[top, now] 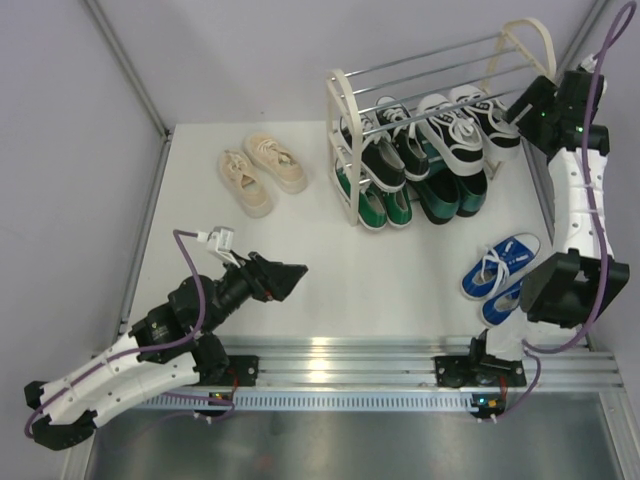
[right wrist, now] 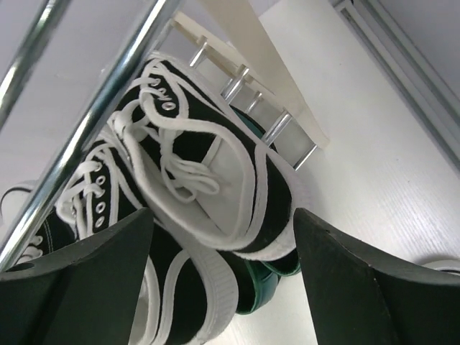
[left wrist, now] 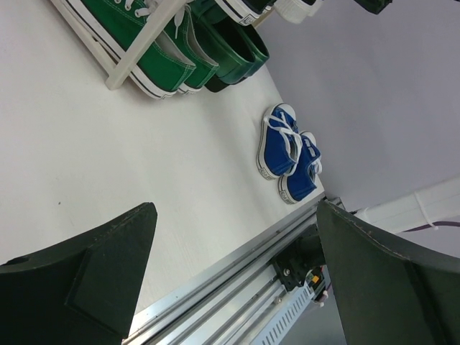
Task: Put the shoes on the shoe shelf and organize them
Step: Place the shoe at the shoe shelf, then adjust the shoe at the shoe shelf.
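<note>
The shoe shelf (top: 345, 120) stands at the back right, with cream end frames and silver rods. On it sit green canvas sneakers (top: 375, 205), dark green loafers (top: 447, 195), black canvas sneakers (top: 385, 150) and black-and-white striped sneakers (top: 462, 125). My right gripper (top: 517, 115) is at the shelf's right end. It is open, with the heel of a striped sneaker (right wrist: 208, 172) just beyond its fingertips (right wrist: 223, 215). Cream sneakers (top: 262, 172) and blue sneakers (top: 500, 278) lie on the table. My left gripper (top: 297, 278) hovers open and holds nothing (left wrist: 236, 208).
The blue sneakers (left wrist: 291, 151) lie near the right arm's base and the metal rail (top: 330, 365) along the front edge. Grey walls close in the table on the left, back and right. A shelf rod (right wrist: 93, 122) crosses just in front of the right gripper.
</note>
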Available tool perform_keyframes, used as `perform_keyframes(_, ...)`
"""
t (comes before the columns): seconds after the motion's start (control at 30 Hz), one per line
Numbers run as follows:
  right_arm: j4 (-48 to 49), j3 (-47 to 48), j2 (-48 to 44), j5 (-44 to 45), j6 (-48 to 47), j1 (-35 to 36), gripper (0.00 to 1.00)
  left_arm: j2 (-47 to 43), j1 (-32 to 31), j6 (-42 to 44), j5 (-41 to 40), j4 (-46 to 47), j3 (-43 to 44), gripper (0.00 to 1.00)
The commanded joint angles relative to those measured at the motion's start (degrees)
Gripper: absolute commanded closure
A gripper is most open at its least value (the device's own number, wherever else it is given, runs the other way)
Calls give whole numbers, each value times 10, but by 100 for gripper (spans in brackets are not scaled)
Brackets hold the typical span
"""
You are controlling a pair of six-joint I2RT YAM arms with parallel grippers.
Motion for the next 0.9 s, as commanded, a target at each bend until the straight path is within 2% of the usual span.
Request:
perform_keyframes(0.0,51,-19,-74,-9,-40,-11,21,-1,1,14,9,11,15,2)
perform_keyframes(0.1,51,-54,-107,-14,-67,-26,24,-4,2,20,11,10,16,2)
perform_keyframes(0.17,45,-86,-126,-27,-106,-42,37,-7,2,22,11,9,14,2)
perform_keyframes(0.2,45,-98,-131,-33,-123,-48,47,-11,1,23,10,7,12,2)
perform_keyframes(0.23,45,-108,-137,-59,-163,-61,69,-13,2,23,8,6,11,2)
perform_keyframes(0.3,45,-137,-137,-68,-200,-75,84,-18,1,24,4,3,6,2)
perform_keyframes(0.33,40,-141,-128,-87,-247,-82,92,-20,1,25,3,3,4,2)
perform_keyframes(0.47,27,-155,-96,-129,-330,-89,100,-21,2,31,-1,-5,3,2)
perform_keyframes(0.87,51,-92,17,-116,-292,-51,100,-25,2,26,-5,-5,-3,2)
